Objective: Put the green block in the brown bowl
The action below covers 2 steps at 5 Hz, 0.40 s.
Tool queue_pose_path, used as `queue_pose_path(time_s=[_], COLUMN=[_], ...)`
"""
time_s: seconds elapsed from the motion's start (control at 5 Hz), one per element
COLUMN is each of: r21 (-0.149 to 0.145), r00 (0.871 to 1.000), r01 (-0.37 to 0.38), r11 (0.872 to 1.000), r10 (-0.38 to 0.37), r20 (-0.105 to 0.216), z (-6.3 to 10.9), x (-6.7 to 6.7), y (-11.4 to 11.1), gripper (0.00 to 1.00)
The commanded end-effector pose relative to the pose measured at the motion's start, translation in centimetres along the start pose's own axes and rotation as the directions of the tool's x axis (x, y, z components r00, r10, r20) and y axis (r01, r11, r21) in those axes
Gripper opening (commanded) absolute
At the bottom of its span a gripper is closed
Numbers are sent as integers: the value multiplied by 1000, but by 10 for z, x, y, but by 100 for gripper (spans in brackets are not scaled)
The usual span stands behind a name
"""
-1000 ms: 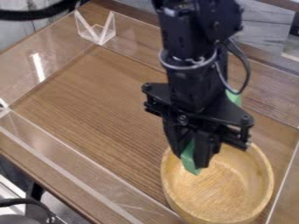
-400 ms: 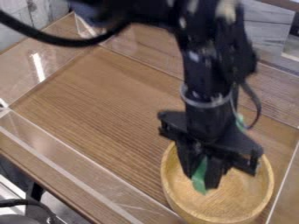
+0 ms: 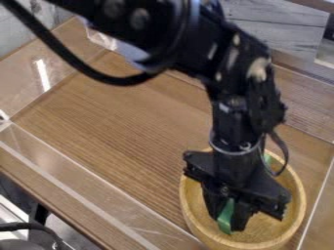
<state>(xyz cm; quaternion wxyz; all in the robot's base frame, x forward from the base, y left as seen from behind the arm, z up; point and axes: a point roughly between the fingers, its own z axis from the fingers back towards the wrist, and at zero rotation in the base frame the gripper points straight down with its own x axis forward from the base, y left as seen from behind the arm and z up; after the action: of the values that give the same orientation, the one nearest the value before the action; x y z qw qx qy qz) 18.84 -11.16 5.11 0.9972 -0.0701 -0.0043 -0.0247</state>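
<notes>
Since a second ago, your arm has dropped lower and bent further over the brown bowl point(image 3: 296, 195), so the gripper point(image 3: 236, 209) now sits down inside the rim instead of hovering above it. Your jaws are clamped tight on the green block point(image 3: 231, 212), which hangs upright between the fingers with its lower end close to the bowl's floor; whether it touches the wood cannot be told. The bowl stands at the near right corner of the wooden table point(image 3: 104, 112). You are in the placing step, with the block within the bowl. Your next move probably calls for spreading the jaws to drop the block, then lifting straight up clear of the rim.
</notes>
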Motion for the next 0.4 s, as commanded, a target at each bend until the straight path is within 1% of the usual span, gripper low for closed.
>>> queue_pose_path(time_s=[0.0,0.2], r21=[-14,-17], r00=[1000,1000], r01=[0,-5], r11=[1000,1000], r10=[1,6], r20=[23,19], z=[4,7], x=[7,10], y=[-4,-3], gripper=[100,100])
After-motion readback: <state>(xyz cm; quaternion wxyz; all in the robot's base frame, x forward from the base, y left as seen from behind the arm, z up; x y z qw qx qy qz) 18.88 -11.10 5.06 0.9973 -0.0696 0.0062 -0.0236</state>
